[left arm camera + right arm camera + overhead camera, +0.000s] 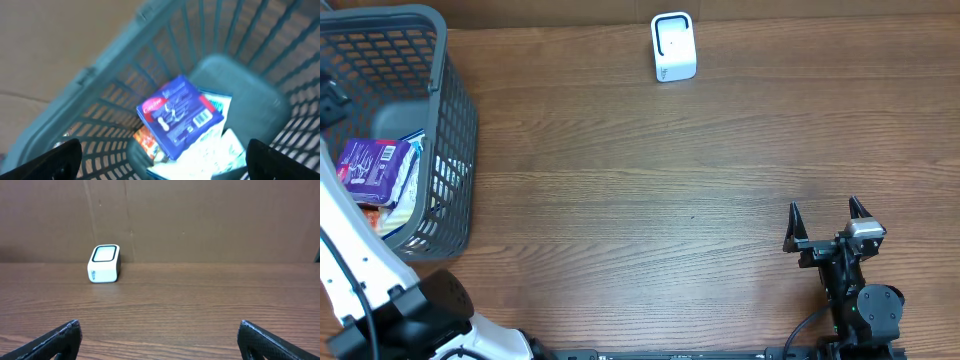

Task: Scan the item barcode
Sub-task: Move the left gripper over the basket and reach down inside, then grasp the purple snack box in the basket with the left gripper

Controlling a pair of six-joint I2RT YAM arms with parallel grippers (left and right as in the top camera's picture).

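Left gripper (164, 147): jaws spread, above blue package (177, 117) in basket (100, 75). Advice: descend centred, pinch package edges, leave barcode (201, 119) uncovered. Right gripper (823, 212): spread, empty.

A gray basket (453, 150) sits at the far left of a brown wooden table (650, 200). Its walls are made of thin bars with gaps, so the wood shows through them. The basket is deep and has a thick rim on top. At the bottom lie 2 packs, both partly covered. The white pack (220, 147) has small print that is too blurry to read. The orange pack (145, 141) peeks out just beside it. Behind the table stands a flat brown wall (200, 220) that looks like cardboard.
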